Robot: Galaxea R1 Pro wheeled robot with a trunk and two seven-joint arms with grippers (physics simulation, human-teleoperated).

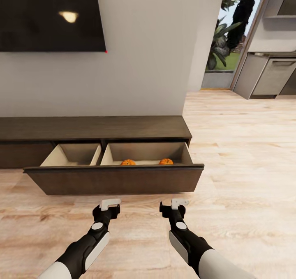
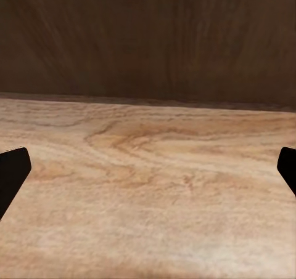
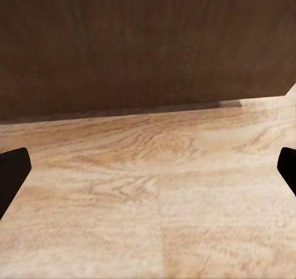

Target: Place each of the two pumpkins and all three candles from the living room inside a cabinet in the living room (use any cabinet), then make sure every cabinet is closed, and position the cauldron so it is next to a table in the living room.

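- I see two pumpkins in the cabinet (image 1: 94, 127), both in its open drawer (image 1: 115, 179): one (image 1: 128, 162) near the middle of the wider compartment, the other (image 1: 166, 161) further toward the cabinet's right end. Both sit low against the drawer's front panel, with only their tops showing.
- The drawer is pulled well out of the cabinet. A pale divider splits it into a narrower compartment on the cabinet's left side and the wider one with the pumpkins.
- The drawer's pale inner walls contrast with the cabinet's dark brown front.
- My left gripper (image 1: 110, 205) hangs over the floor (image 1: 238, 147) just in front of the drawer, below the divider. In its wrist view (image 2: 148, 168) the dark fingertips (image 2: 12, 174) sit at opposite edges, so the jaws are spread wide with nothing between them.
- My right gripper (image 1: 174, 205) hangs in front of the drawer's right part, likewise spread wide and empty (image 3: 148, 174); both wrist views face the dark front panel.
- A dark screen (image 1: 49, 16) hangs on the wall above the cabinet.
- Beyond the cabinet's right end, a doorway shows plants (image 1: 224, 40) and grey kitchen units (image 1: 269, 75).
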